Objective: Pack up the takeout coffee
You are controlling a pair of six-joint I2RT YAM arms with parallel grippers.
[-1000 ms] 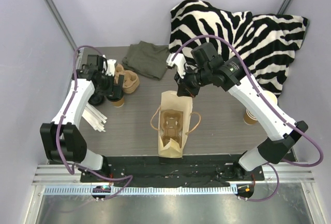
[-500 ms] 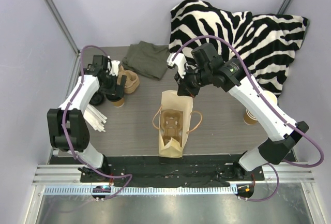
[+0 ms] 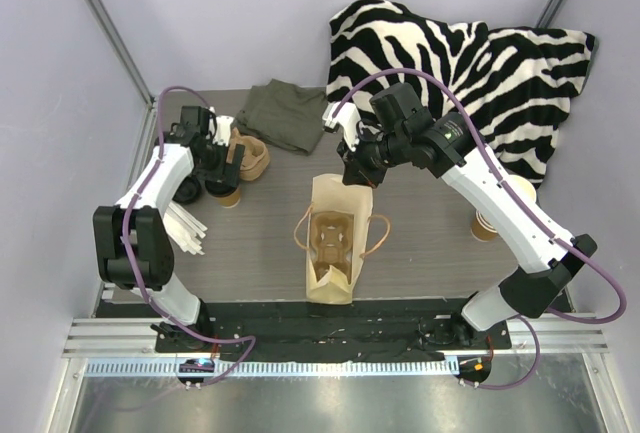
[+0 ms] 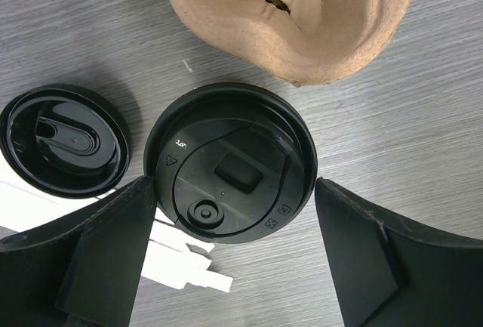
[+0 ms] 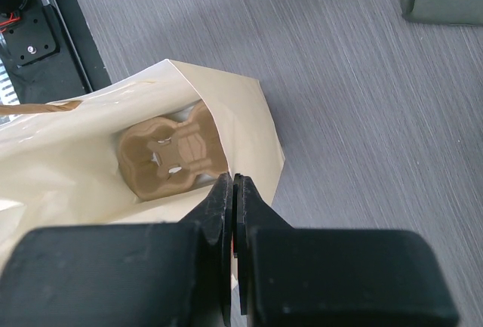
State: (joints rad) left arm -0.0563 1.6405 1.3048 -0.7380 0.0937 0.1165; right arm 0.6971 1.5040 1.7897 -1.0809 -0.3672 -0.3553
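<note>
The takeout coffee point(image 4: 230, 162) is a brown paper cup point(image 3: 229, 197) with a black lid, standing on the table at the left. My left gripper point(image 4: 232, 191) hangs over it, open, one finger on each side of the lid; there is no clear gap on either side. My right gripper point(image 5: 234, 181) is shut on the far rim of the paper bag point(image 5: 249, 115). The bag point(image 3: 335, 215) stands open in the middle with a cardboard cup carrier point(image 3: 332, 243) inside.
A loose black lid point(image 4: 64, 149) and white sticks point(image 4: 181, 263) lie left of the cup. A second cardboard carrier point(image 4: 287, 10) sits just behind it. Behind are an olive cloth point(image 3: 285, 115) and a zebra blanket point(image 3: 460, 53). Stacked cups point(image 3: 487, 223) stand at right.
My left arm has drawn its elbow back and settled the gripper over the lidded cup, its jaws narrowing slightly. The right arm and the bag have stayed put.
</note>
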